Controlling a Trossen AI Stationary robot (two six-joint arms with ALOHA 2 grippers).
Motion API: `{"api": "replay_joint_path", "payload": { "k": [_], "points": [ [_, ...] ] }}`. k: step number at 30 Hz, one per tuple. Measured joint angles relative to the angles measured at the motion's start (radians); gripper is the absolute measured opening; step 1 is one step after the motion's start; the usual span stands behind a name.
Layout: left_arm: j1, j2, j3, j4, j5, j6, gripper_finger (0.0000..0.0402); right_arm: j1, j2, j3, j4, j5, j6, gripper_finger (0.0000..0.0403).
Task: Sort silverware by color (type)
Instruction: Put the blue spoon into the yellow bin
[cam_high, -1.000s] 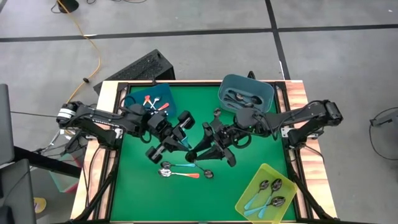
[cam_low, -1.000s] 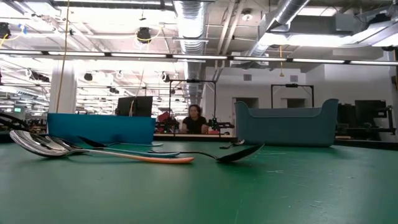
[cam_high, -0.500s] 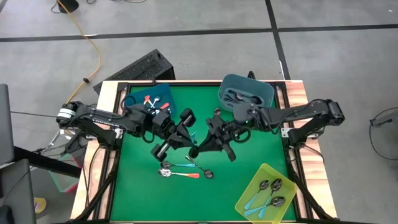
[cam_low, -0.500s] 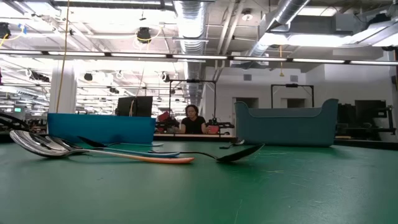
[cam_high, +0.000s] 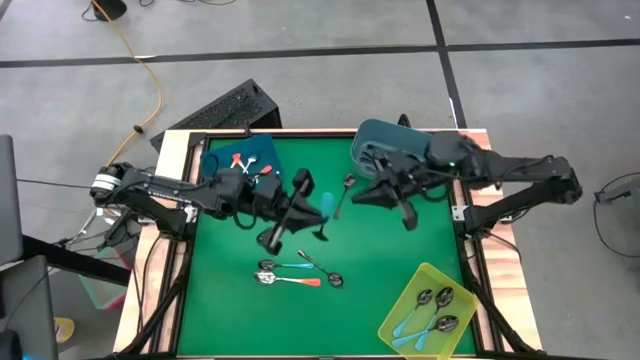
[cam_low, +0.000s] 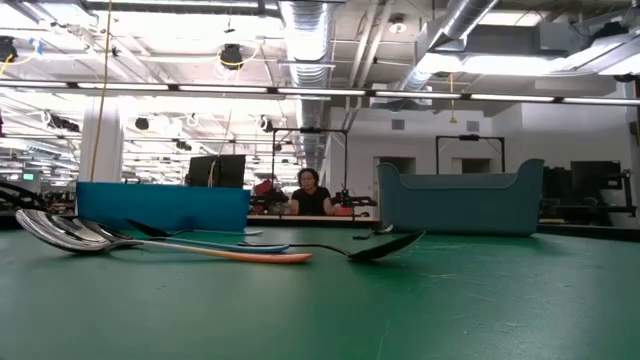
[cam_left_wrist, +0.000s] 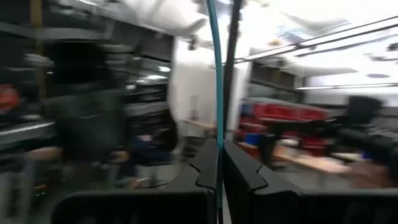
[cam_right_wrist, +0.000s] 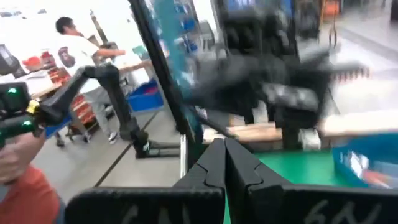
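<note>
My left gripper (cam_high: 313, 216) is up over the middle of the green table, shut on a light-blue-handled spoon (cam_high: 325, 205). My right gripper (cam_high: 357, 197) hovers beside the grey-blue bin (cam_high: 432, 150), shut on nothing. Four more spoons lie flat on the mat: an orange-handled one (cam_high: 300, 281), a blue-handled one (cam_high: 292, 266) and two dark ones (cam_high: 325, 272). The low view shows those spoons (cam_low: 250, 253) and neither gripper. My left gripper pinches the thin blue handle (cam_left_wrist: 217, 149) between its two fingers; the handle stands up past the fingertips. The spoon is lifted clear of the table. My right gripper holds nothing, with the fingers shut on each other. The fingers come level from the table's right side. One dark spoon lies on the table, its shiny bowl (cam_high: 349, 181) toward the far edge.
A blue bin (cam_high: 215, 160) with orange-handled spoons stands at the far left. The grey-blue bin holds dark spoons. A yellow-green bin (cam_high: 405, 300) with blue-handled spoons sits at the near right. Wooden rails (cam_high: 175, 210) edge the table. A person sits far behind (cam_low: 310, 190).
My right gripper has drawn away from my left gripper, up and toward the far right, to beside the grey-blue bin, carrying nothing. My left gripper has tipped and turned in place with the blue-handled spoon. The four spoons on the mat have not moved.
</note>
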Motion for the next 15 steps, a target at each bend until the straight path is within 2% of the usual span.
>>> {"api": "replay_joint_path", "payload": {
  "k": [4, 8, 12, 15],
  "points": [
    [0.004, 0.000, 0.000, -0.094, -0.147, 0.020, 0.0002, 0.031, -0.029, 0.000, 0.044, 0.031, -0.091, 0.0018],
    [0.015, 0.006, 0.000, -0.185, -0.281, 0.061, 0.0002, 0.071, -0.020, 0.001, 0.060, 0.159, -0.151, 0.0037],
    [0.011, 0.010, 0.000, -0.205, -0.357, 0.140, 0.0001, 0.101, 0.018, -0.001, 0.047, 0.312, -0.237, 0.0077],
    [0.013, 0.010, 0.000, -0.202, -0.362, 0.179, 0.0001, 0.106, 0.044, 0.000, 0.078, 0.382, -0.262, 0.0125]
  ]
}}
